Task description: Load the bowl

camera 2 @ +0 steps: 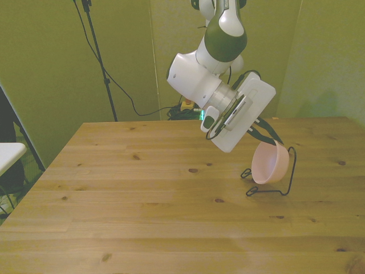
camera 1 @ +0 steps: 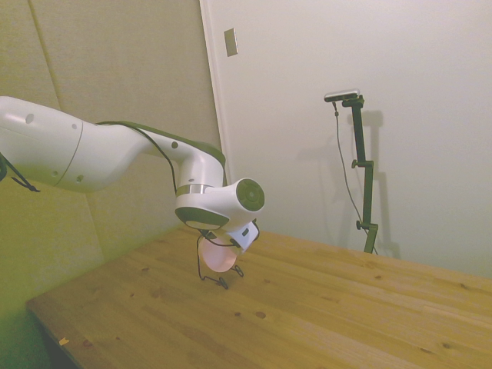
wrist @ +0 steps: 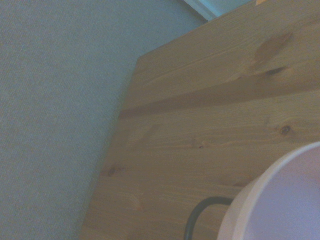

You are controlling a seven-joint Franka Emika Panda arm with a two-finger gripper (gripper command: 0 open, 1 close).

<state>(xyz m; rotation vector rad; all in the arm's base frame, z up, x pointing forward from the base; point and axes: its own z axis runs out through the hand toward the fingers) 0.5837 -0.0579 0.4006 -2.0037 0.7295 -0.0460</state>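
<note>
The pale pink bowl [camera 2: 268,162] stands tipped on its edge on the table's right side in the front view, inside a thin dark wire rack [camera 2: 292,171]. My gripper [camera 2: 268,139] comes down at a slant onto the bowl's upper rim and is shut on it. In the side view the bowl [camera 1: 217,257] shows just under the white hand, with the rack [camera 1: 223,281] at its foot. The wrist view catches the bowl's rim [wrist: 285,200] and a bend of the rack wire [wrist: 199,216].
The wooden table [camera 2: 142,194] stretches wide toward the front view's left and the near edge. Its far edge [wrist: 117,150] runs close behind the bowl, with a wall beyond. A white object [camera 2: 8,155] sits off the table at the front view's left.
</note>
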